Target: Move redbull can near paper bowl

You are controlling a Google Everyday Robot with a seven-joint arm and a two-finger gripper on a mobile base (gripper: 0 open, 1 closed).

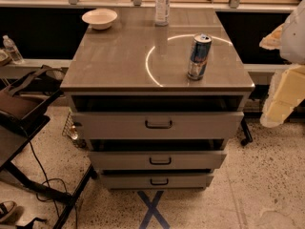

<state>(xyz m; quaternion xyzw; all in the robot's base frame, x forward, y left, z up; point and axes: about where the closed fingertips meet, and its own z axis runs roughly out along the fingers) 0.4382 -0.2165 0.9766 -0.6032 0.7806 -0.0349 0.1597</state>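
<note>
The redbull can (198, 56) is a slim blue-and-silver can. It stands upright on the right front part of the grey cabinet top (119, 56). The paper bowl (99, 18) is a shallow cream-white bowl at the top's far left corner, well apart from the can. My gripper (265, 80) is at the frame's right edge, right of the cabinet and the can. Its cream fingers are spread apart and hold nothing. Part of it is cut off by the frame edge.
A clear plastic bottle with a white label (162, 5) stands at the back middle of the top. The cabinet has three drawers (158, 124) that stand slightly open. A black stand with cables (24, 109) is on the left. A small bottle (11, 49) sits on a shelf at far left.
</note>
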